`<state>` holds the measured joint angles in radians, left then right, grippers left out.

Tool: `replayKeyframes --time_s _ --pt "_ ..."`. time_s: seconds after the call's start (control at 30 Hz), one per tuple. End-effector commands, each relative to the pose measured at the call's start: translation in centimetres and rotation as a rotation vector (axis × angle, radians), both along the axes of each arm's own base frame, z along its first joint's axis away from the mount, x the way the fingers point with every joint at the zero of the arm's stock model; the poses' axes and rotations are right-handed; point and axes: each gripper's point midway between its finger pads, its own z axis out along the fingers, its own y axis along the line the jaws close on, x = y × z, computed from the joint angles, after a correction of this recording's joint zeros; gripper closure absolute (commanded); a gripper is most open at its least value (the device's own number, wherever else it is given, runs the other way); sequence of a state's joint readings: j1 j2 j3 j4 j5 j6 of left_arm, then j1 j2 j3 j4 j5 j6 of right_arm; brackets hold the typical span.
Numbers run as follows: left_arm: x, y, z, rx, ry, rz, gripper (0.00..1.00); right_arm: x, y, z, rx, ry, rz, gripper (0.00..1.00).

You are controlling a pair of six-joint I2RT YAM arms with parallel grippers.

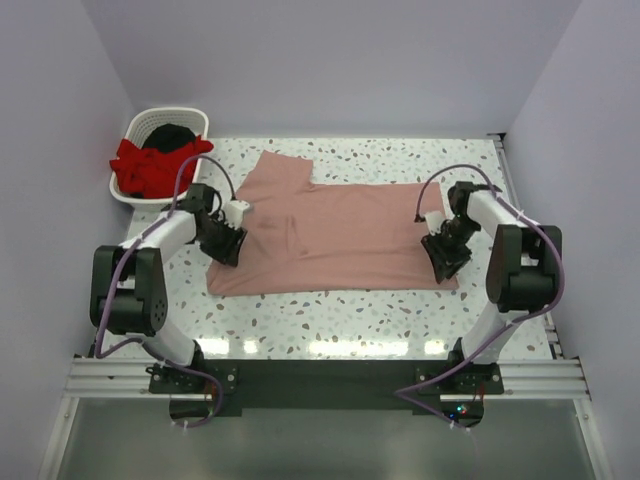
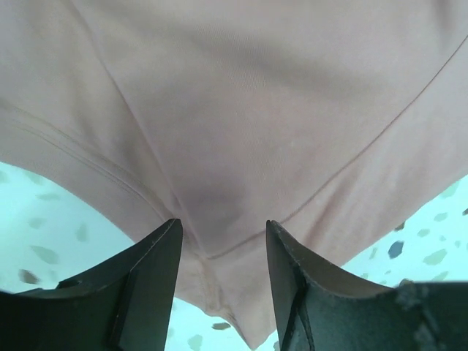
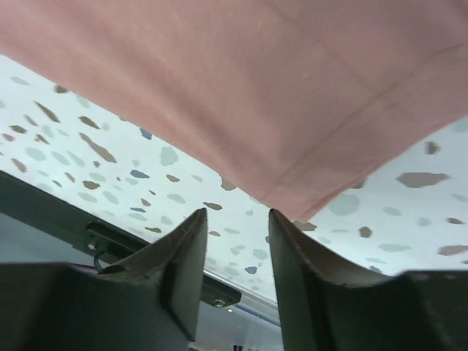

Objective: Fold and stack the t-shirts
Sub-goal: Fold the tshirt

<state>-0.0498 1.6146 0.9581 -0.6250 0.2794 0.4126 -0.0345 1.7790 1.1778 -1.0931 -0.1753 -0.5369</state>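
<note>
The salmon-pink t-shirt (image 1: 340, 230) lies spread flat across the middle of the table, its near left part folded over. My left gripper (image 1: 225, 245) sits low at the shirt's left edge. In the left wrist view its jaws (image 2: 223, 223) stand open, with the pink cloth (image 2: 241, 110) and a seamed sleeve tip lying between and beyond the fingertips. My right gripper (image 1: 445, 262) is at the shirt's near right corner. It is open (image 3: 236, 212), and the cloth's hemmed corner (image 3: 256, 80) lies just past its right fingertip, untouched. The red t-shirt (image 1: 150, 165) and the black t-shirt (image 1: 170, 135) are heaped in the basket.
A white slatted basket (image 1: 190, 113) stands at the back left corner, the red shirt spilling over its left rim. Pale walls close in the table on three sides. The speckled tabletop (image 1: 330, 310) shows between the shirt and the arms' base rail.
</note>
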Motion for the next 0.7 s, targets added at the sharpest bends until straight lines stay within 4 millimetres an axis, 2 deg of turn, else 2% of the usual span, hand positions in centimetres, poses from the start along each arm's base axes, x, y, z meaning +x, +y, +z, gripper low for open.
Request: replayKeyframes --time_s 0.0,0.03,0.07,0.1,0.13,0.17,0.2,0.23,0.27,0.3,0.33,0.37,0.4,0.43,0.47,0.5,0.53,0.57,0.6,0.67 --pt "4.8 -1.9 6.3 -0.123 -0.178 -0.03 0.45 3.5 1.2 4.3 0.122 -0.114 -0.01 0.55" --pt "6.1 -2.4 7.4 -0.152 -0.213 -0.031 0.43 5.9 1.3 5.7 0.142 -0.178 -0.015 0.53" --pt "8.4 -2.7 8.9 -0.167 -0.258 -0.027 0.36 7.1 1.1 6.3 0.146 -0.205 -0.023 0.52" --pt "9.6 -3.1 9.6 -0.189 -0.272 -0.01 0.34 8.2 0.9 6.0 0.147 -0.204 -0.04 0.49" --pt "10.6 -3.4 8.8 -0.207 -0.241 -0.001 0.33 10.6 0.7 7.3 0.143 -0.27 -0.043 0.49" --pt "12.8 -3.7 10.9 -0.226 -0.287 0.012 0.31 11.8 0.6 7.6 0.141 -0.294 -0.044 0.49" --pt "13.9 -3.9 11.1 -0.237 -0.288 0.023 0.3 14.2 0.3 7.8 0.133 -0.333 -0.052 0.48" --pt "16.0 -4.0 11.7 -0.246 -0.312 0.031 0.29 15.4 0.1 7.9 0.124 -0.357 -0.055 0.48" --pt "17.0 -4.2 11.9 -0.26 -0.319 0.048 0.28 16.5 -0.2 7.9 0.111 -0.374 -0.056 0.48" --pt "18.0 -4.2 12.2 -0.266 -0.338 0.057 0.27 18.8 -0.6 9.0 0.098 -0.445 -0.062 0.49" --pt "20.0 -4.3 12.9 -0.272 -0.378 0.064 0.27 20.0 -0.8 7.9 0.09 -0.441 -0.064 0.5" --pt "20.8 -4.4 13.2 -0.284 -0.388 0.08 0.27 21.0 -1.1 7.9 0.075 -0.463 -0.067 0.5" --pt "21.8 -4.4 13.5 -0.288 -0.409 0.086 0.27 23.2 -1.4 8.5 0.065 -0.531 -0.072 0.52" --pt "23.2 -4.5 13.8 -0.291 -0.427 0.094 0.27 24.2 -1.6 8.3 0.06 -0.547 -0.076 0.53" --pt "23.9 -4.5 13.8 -0.296 -0.433 0.11 0.27 25.1 -1.7 7.0 0.06 -0.538 -0.081 0.53" --pt "24.6 -4.4 13.8 -0.292 -0.446 0.118 0.27 26.8 -1.8 7.5 0.055 -0.585 -0.09 0.54" --pt "25.5 -4.3 13.5 -0.289 -0.451 0.127 0.27 27.6 -1.9 7.1 0.056 -0.59 -0.096 0.54" --pt "26.0 -4.2 13.4 -0.286 -0.457 0.142 0.28 28.2 -2.0 5.2 0.052 -0.565 -0.101 0.54" --pt "26.5 -4.0 13.2 -0.279 -0.463 0.15 0.28 29.4 -2.2 5.6 0.046 -0.599 -0.107 0.54" --pt "27.3 -3.8 12.5 -0.271 -0.469 0.158 0.28 30.3 -2.5 3.9 0.032 -0.593 -0.113 0.54"
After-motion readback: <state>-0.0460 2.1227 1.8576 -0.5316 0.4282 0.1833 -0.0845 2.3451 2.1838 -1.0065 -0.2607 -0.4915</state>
